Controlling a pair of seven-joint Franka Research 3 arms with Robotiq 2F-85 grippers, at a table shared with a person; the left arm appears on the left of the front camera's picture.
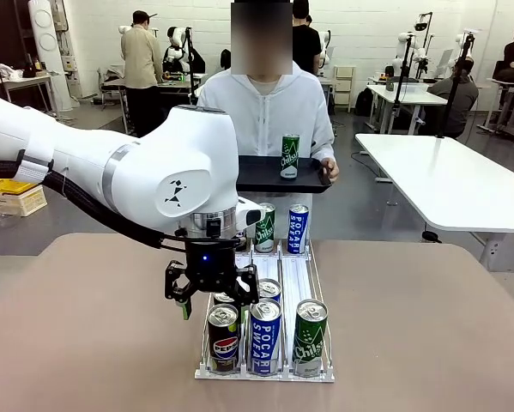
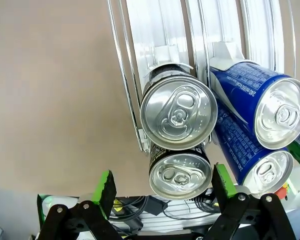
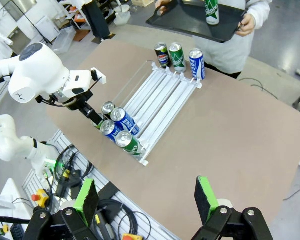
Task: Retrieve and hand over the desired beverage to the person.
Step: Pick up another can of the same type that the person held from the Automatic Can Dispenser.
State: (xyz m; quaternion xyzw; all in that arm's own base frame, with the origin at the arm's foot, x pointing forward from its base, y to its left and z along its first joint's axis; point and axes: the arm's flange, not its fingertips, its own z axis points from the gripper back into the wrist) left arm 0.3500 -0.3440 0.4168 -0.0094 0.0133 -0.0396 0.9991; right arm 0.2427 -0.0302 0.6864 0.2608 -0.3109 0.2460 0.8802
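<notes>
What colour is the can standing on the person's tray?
Green with white lettering: the can on the black tray, clearest in the front view.

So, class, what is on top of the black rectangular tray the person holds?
One green drink can stands upright on the tray. In the front view the white left arm covers the tray's left end, so that part cannot be seen there.

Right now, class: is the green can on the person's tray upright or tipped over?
Upright. The green can stands on its base on the black tray, top rim uppermost.
</notes>
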